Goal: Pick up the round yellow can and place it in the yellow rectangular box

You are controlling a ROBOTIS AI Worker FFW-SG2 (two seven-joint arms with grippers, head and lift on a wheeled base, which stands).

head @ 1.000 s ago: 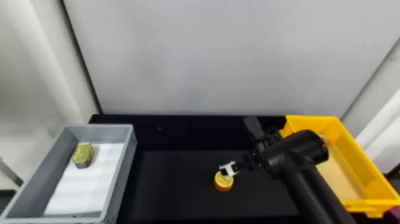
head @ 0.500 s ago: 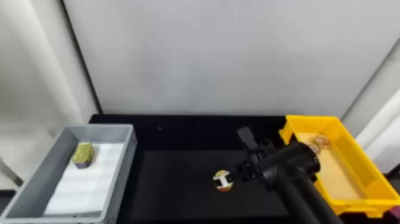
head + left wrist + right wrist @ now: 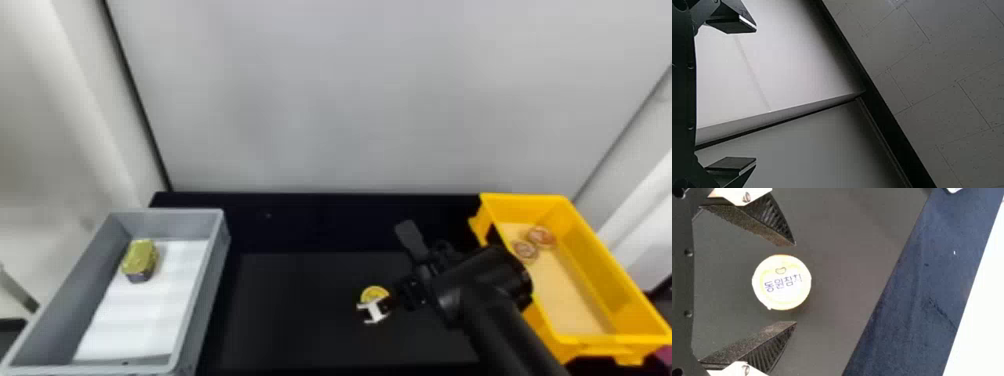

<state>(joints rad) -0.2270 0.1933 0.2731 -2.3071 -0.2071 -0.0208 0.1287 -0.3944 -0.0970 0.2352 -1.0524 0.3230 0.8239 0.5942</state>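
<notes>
Item under inspection: I find the round yellow can (image 3: 781,282) lid-up on the desk (image 3: 300,310), lying between the fingers of my right gripper (image 3: 795,283). These stand well open, holding nothing, with a gap showing on either side of the can. I cannot tell whether they are low enough to grip.

Assessment: I expect a stiff metal body, fairly weighty for its size, not fragile but smooth enough to slip. I would take hold across its full width, on the side wall below the rim, with the pads level; a bite on the lid's edge could tip it. Centring looks fair; closing appears to be the next step.

Surroundings: the yellow rectangular box (image 3: 592,260) lies right of the fingers, with two round items (image 3: 532,244) inside. Left of them is a grey box (image 3: 202,300) containing a squarish can (image 3: 140,260). My left gripper (image 3: 756,94) is spread wide and empty, before pale panels.
</notes>
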